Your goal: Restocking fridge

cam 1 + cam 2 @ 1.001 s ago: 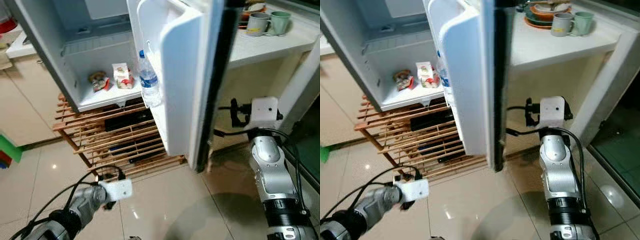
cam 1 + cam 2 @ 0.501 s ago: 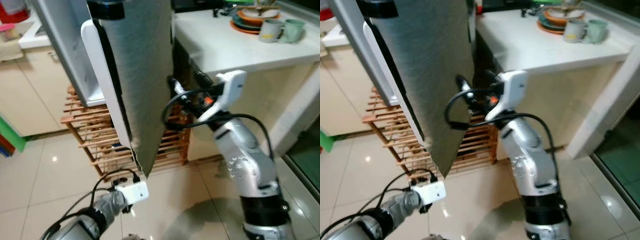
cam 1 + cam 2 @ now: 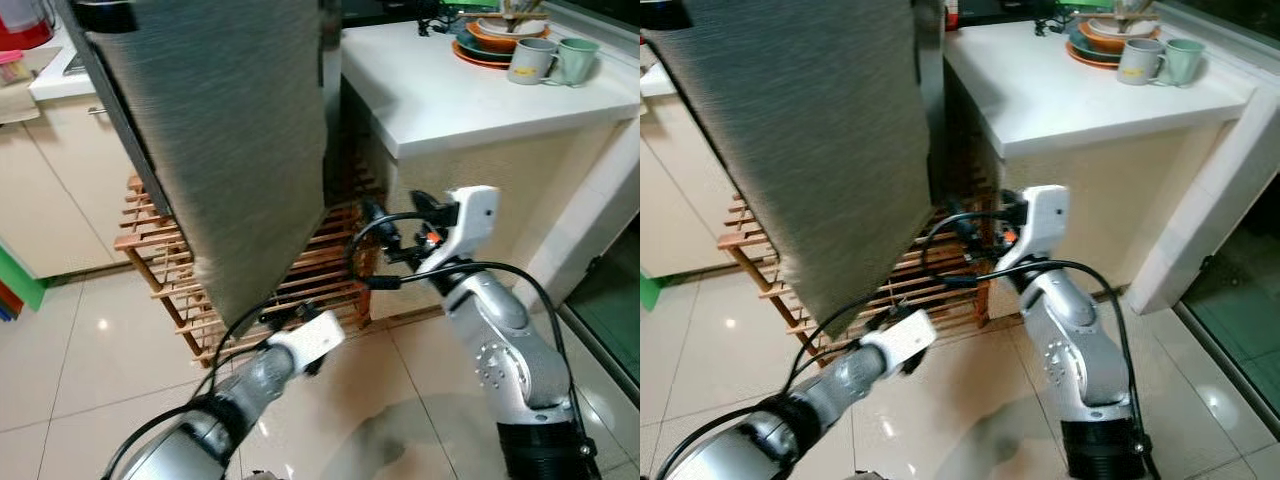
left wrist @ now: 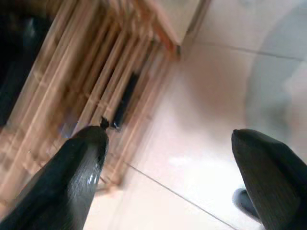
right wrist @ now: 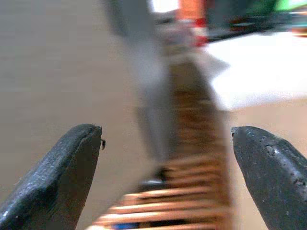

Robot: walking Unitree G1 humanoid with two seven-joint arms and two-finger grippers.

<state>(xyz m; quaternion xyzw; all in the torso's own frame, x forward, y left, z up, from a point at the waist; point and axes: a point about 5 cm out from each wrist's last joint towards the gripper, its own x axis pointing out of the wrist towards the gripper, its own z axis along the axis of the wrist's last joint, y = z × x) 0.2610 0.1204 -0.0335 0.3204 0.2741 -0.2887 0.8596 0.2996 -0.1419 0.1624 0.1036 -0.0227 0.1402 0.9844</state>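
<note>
Fridge door (image 3: 225, 130) is the big grey thing at the top of the head views. It is tall, and its long side runs up and down. It leans in the picture, with its bottom edge low over the floor. Its grey front faces the robot, so the inside of the fridge is hidden behind it.

Under and behind the door stands a wooden rack (image 3: 170, 285) made of thin bars. Dark things lie inside the rack, but they are too dim to name.

To the right of the door is a white counter (image 3: 450, 90). Two mugs (image 3: 548, 60) stand on its far end, next to a stack of plates (image 3: 490, 38).

The right gripper (image 5: 165, 182) is up beside the right edge of the door, near the rack and the counter wall. Its two black fingers (image 5: 57, 177) are spread wide apart and hold nothing. Its wrist view is blurry.

The left gripper (image 4: 168, 177) is well above the shiny floor (image 3: 90, 370) in front of the rack. Its fingers are also spread wide, with nothing between them. Its wrist view looks at the corner of the rack and the floor tiles.

A green thing (image 3: 18, 290) peeks in at the left edge, beside a pale cabinet (image 3: 50, 190).
</note>
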